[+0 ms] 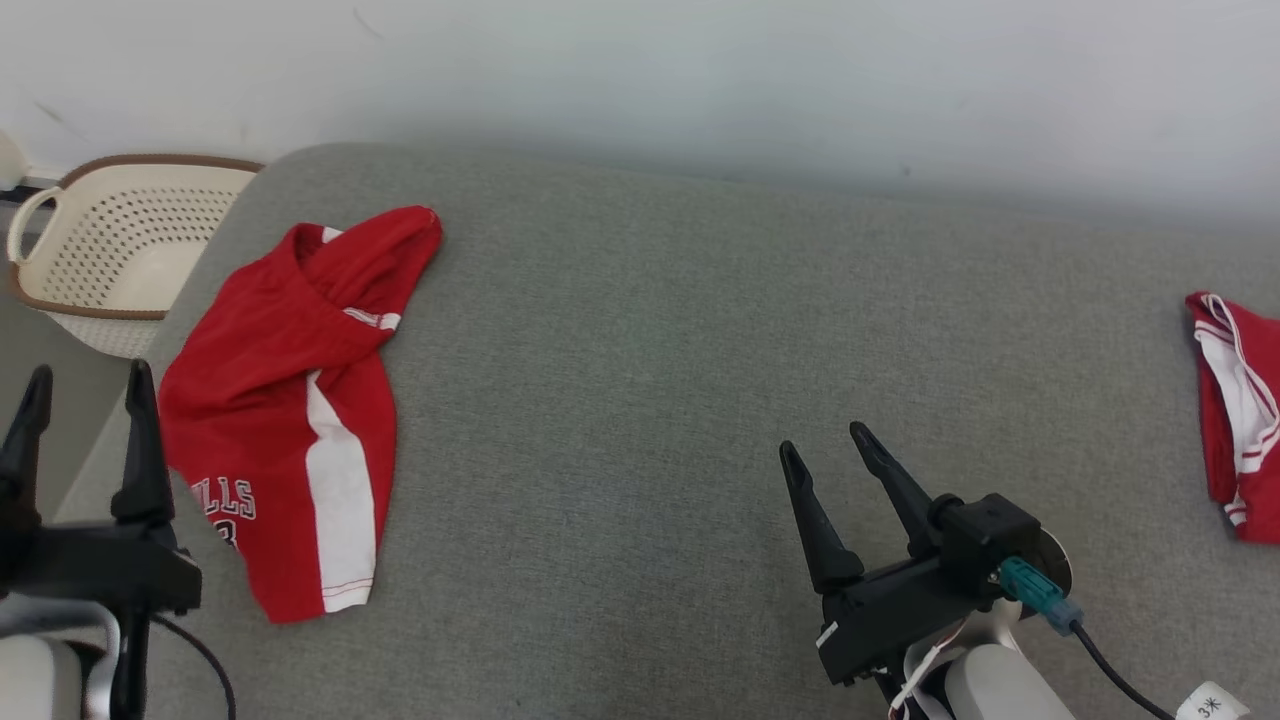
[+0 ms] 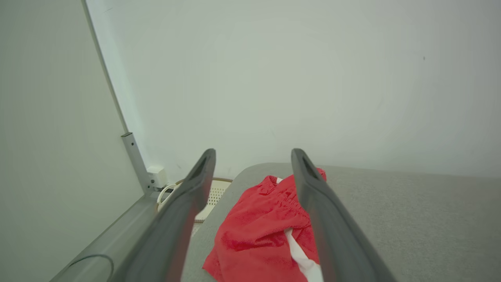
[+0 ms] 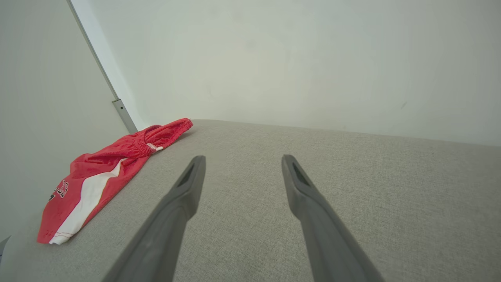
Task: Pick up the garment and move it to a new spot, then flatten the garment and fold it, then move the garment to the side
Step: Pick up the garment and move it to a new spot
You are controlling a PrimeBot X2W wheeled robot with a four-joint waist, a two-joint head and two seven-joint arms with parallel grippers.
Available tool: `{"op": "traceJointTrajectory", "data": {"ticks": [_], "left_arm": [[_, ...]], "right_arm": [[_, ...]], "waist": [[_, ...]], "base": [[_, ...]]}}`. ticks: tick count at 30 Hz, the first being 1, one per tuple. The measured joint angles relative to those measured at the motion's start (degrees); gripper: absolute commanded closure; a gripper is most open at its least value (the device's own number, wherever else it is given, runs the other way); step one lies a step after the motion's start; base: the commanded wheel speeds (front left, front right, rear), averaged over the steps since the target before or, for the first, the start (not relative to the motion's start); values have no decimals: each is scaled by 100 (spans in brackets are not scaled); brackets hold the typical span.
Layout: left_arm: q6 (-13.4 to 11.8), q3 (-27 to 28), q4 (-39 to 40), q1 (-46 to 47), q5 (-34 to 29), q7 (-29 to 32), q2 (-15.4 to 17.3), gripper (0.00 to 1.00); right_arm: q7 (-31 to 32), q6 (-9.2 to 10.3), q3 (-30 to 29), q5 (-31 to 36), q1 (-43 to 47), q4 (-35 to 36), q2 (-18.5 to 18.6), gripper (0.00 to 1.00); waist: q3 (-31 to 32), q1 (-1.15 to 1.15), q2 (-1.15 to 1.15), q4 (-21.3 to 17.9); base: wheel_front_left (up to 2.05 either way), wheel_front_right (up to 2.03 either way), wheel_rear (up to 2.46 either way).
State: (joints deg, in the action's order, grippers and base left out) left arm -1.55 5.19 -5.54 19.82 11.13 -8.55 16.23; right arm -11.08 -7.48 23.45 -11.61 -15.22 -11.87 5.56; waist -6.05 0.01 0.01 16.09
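As the head view shows, the red garment point(image 1: 290, 400) lies rumpled at the table's point(image 1: 650, 350) left edge, just beside your open, empty left hand point(image 1: 88, 372); your right hand point(image 1: 825, 440), equally spread and empty, hovers mid-table. In the left wrist view the garment point(image 2: 254, 235) lies beyond the fingers point(image 2: 313, 188). In the right wrist view it lies well off left. A shallow pinch could drag it over the edge.

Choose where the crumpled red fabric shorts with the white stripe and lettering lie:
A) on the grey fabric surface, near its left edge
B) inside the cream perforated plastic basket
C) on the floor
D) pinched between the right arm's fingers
A: the crumpled red fabric shorts lie on the grey fabric surface near its left edge, beside the left arm's fingers, which stand open and grip nothing.
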Motion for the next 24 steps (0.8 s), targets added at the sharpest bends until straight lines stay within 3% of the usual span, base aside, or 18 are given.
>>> {"op": "traceJointTrajectory", "data": {"ticks": [14, 24], "left_arm": [[355, 27, -1606, 1708, 282, 304, 538, 0], [566, -10, -2950, 2440, 346, 296, 942, 0]], "right_arm": [[-56, 0, 145, 141, -559, 136, 0, 0], [-135, 0, 226, 214, -795, 186, -15, 0]], "waist": [[-865, 1, 0, -698], [-1385, 0, -1, -1213]], "base": [[0, 0, 0], [0, 0, 0]]}}
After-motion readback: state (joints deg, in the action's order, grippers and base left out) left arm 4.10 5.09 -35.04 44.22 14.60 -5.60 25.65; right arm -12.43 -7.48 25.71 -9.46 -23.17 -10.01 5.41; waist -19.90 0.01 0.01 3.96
